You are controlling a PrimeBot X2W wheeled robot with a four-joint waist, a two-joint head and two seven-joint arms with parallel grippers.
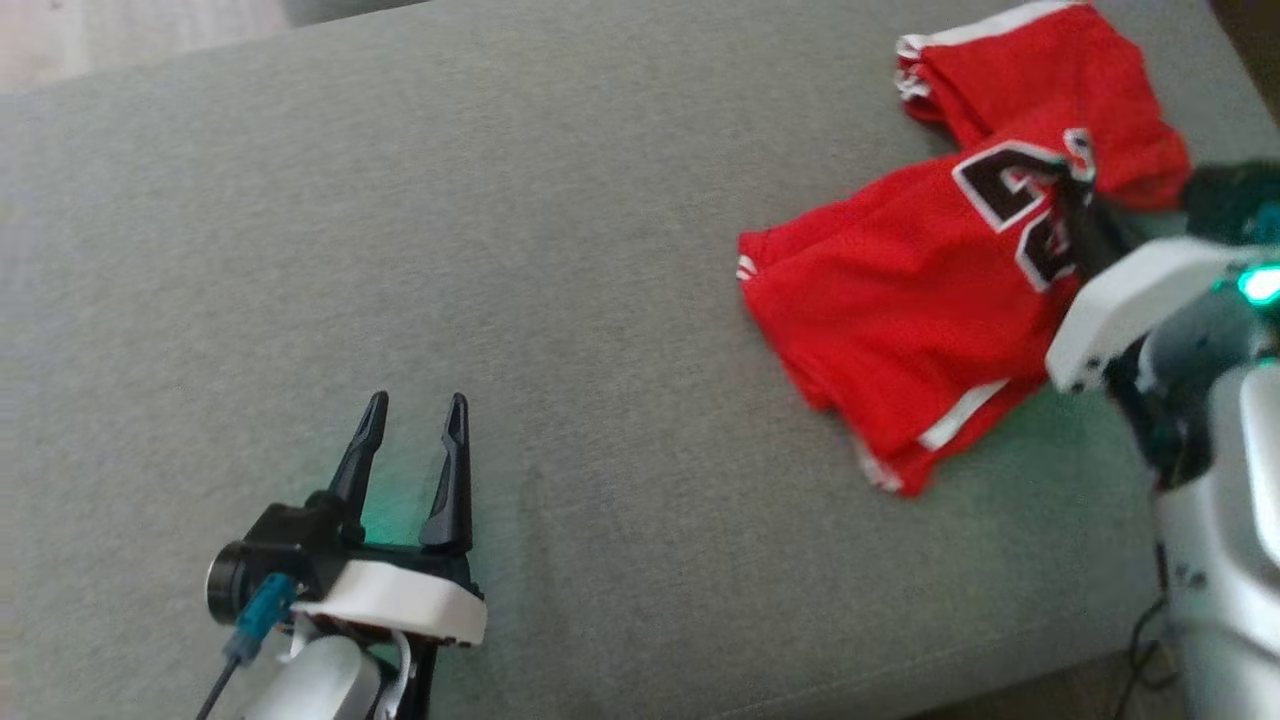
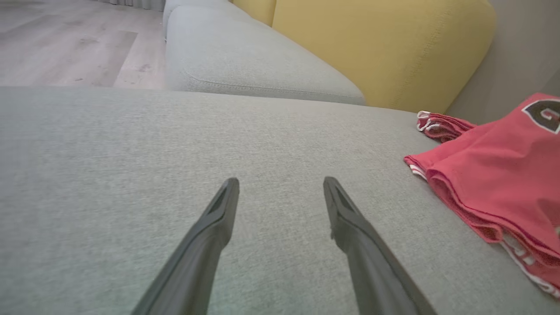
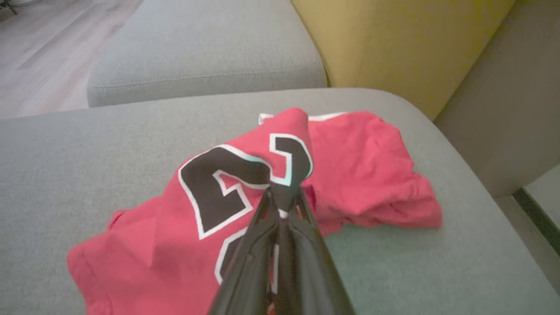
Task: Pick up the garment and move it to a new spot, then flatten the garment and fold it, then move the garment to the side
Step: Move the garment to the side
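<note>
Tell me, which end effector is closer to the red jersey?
The right: the right end effector is shut on the red jersey; the left end effector stands open over bare cushion, apart from it.

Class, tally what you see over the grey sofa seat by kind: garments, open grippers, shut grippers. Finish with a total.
Garments: 1, the red garment
Open grippers: 1, the left gripper
Shut grippers: 1, the right gripper, pinching the red garment
Total: 3
</note>
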